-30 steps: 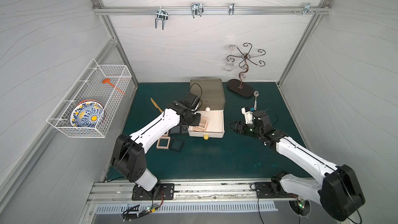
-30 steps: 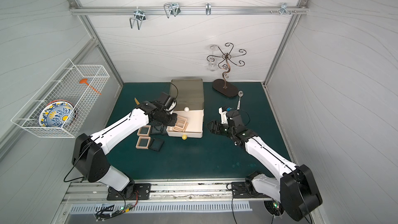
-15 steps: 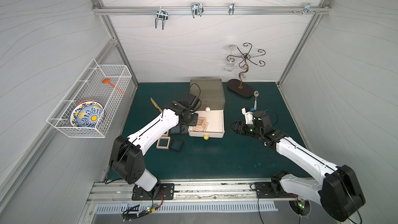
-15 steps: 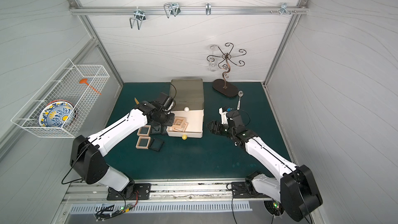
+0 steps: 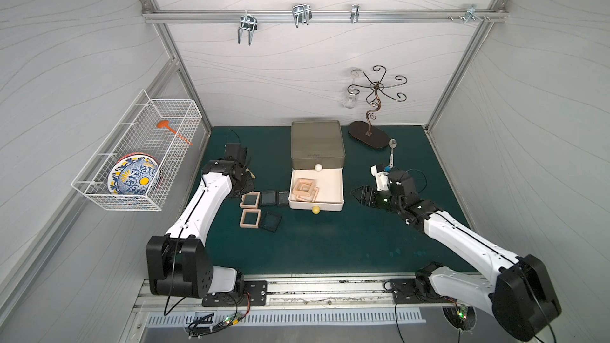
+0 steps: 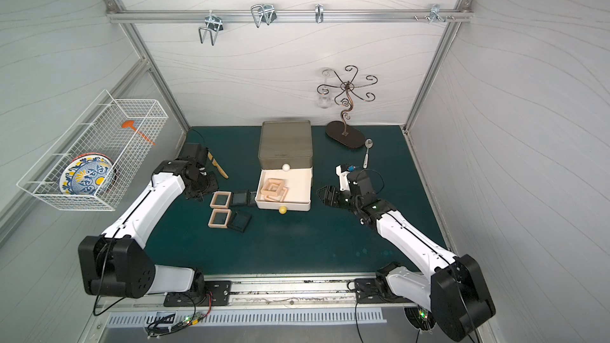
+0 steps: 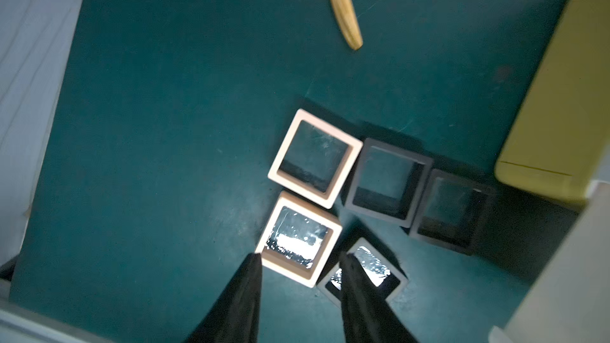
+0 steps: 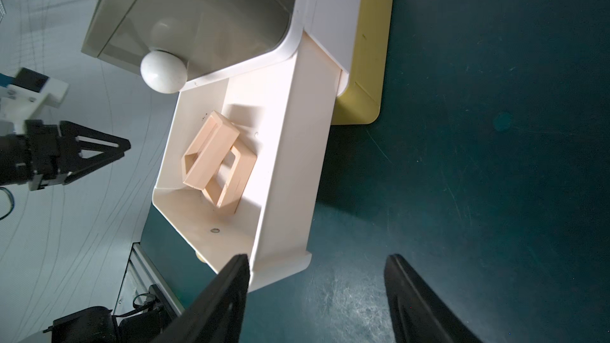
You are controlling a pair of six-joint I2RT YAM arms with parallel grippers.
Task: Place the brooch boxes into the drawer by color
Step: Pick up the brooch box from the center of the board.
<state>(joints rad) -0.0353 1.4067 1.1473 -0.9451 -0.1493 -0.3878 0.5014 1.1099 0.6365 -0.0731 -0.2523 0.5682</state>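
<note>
Over one beige box (image 7: pixel 298 238) on the counter (image 7: pixel 158 133), left hand (image 7: pixel 299 255) is held spread, empty. Pickup step, so lowering and clenching are probably needed next.

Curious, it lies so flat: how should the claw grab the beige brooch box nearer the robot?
Probably straight down onto the beige brooch box, pinching two opposite frame edges; lying flat, it offers little else. Its edge away from the drawer is free; a black box crowds the other.
</note>
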